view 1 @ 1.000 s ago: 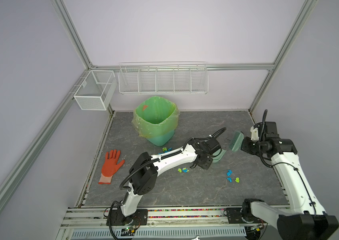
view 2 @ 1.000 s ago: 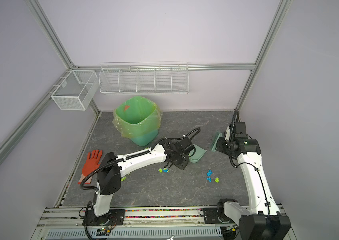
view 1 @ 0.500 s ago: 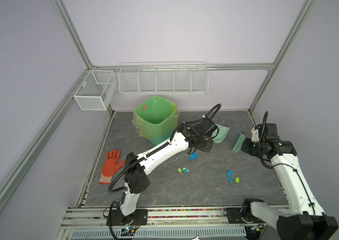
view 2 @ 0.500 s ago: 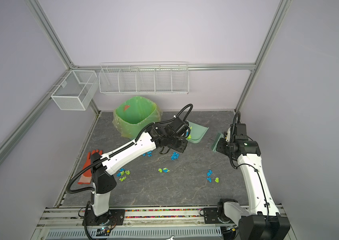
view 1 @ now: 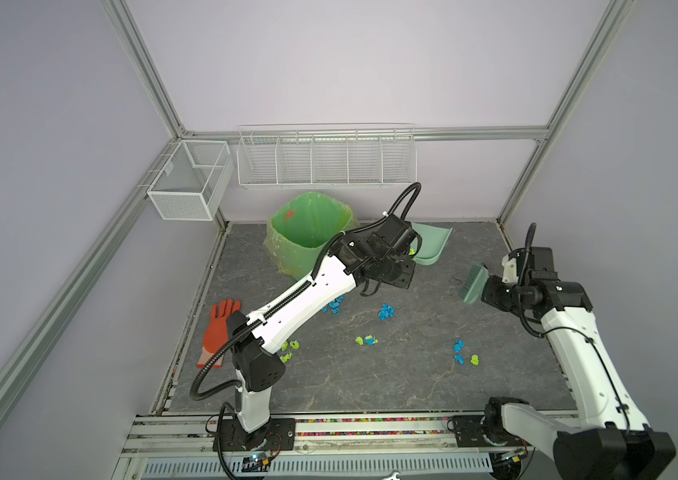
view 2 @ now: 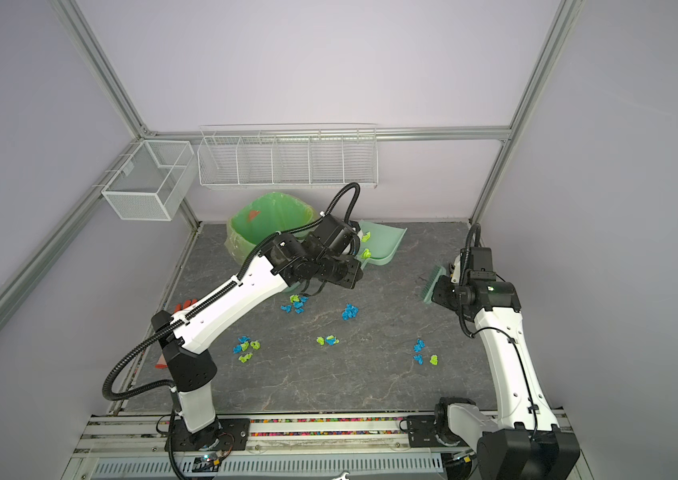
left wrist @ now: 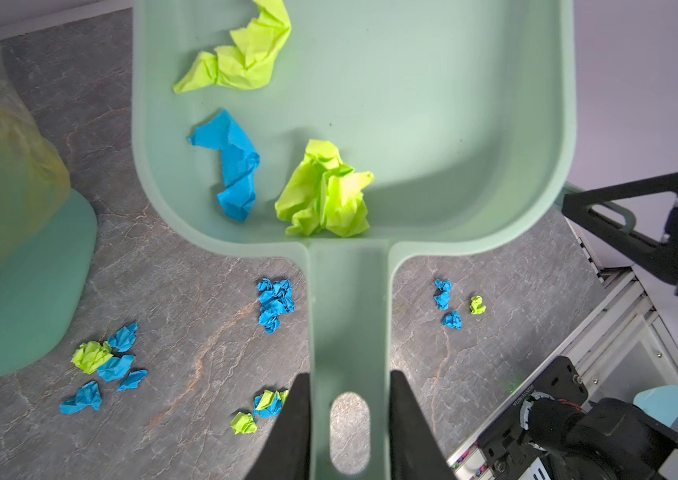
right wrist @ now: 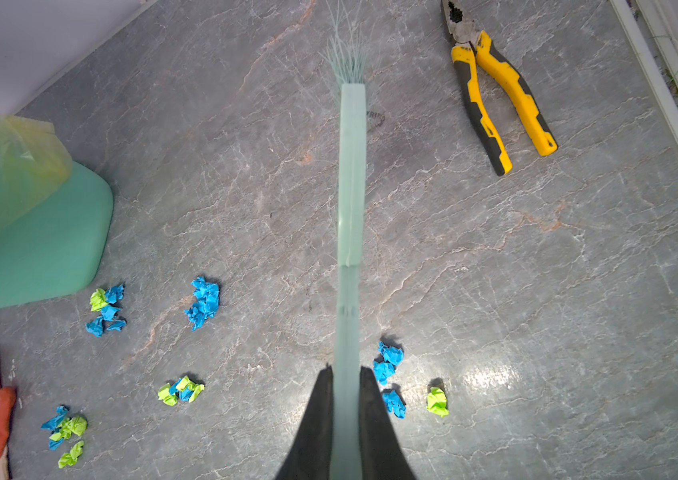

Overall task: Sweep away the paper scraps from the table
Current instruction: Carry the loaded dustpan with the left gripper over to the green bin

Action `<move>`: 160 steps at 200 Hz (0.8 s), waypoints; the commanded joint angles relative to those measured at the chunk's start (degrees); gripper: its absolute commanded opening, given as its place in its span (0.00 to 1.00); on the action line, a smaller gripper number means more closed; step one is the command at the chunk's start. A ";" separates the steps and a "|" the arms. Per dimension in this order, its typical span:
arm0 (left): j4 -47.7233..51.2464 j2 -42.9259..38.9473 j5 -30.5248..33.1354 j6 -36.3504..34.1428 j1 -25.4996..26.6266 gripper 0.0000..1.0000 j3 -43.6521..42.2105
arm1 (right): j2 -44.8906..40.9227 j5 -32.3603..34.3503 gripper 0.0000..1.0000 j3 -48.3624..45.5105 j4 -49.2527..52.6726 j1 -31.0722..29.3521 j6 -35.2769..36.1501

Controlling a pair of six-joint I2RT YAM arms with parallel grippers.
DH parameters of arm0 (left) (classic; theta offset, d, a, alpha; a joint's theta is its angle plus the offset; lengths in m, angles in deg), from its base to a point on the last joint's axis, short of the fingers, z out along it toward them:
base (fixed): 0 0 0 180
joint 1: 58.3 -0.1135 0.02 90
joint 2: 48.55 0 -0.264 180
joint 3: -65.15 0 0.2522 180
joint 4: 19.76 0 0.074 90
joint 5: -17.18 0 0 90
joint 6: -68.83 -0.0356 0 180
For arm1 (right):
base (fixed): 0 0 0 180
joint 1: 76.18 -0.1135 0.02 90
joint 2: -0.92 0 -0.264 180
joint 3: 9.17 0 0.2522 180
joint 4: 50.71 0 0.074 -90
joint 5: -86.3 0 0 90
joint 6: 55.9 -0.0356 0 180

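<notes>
Three paper scraps [left wrist: 325, 191], two lime green and one blue, lie inside the pale green dustpan [left wrist: 453, 104]. The left gripper [left wrist: 350, 376] is clamped on the dustpan handle, one jaw on each side, and holds the pan above the desk [view 1: 412, 382], just beside the bag-lined bin [view 1: 308, 232]. More blue and green scraps lie on the desk in five small clusters between the two arms. The right gripper [right wrist: 345, 372] is clenched on the handle of the green brush [right wrist: 352, 174], which it holds over the right part of the desk, well apart from the clusters. An orange-red glove [view 1: 219, 328] lies at the left desk edge. Yellow-handled pliers [right wrist: 495, 95] lie on the desk.
</notes>
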 commanded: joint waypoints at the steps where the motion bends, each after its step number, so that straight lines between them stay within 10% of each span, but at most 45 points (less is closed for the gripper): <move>1: 0.32 -2.01 -1.64 1.56 -1.71 0.03 1.96 | -0.75 -1.21 0.07 -1.03 -1.24 0.22 -0.79; 160: 1.98 -7.16 -6.77 4.32 -13.97 0.02 5.29 | -1.10 -4.23 0.07 -2.04 -3.33 0.04 -1.38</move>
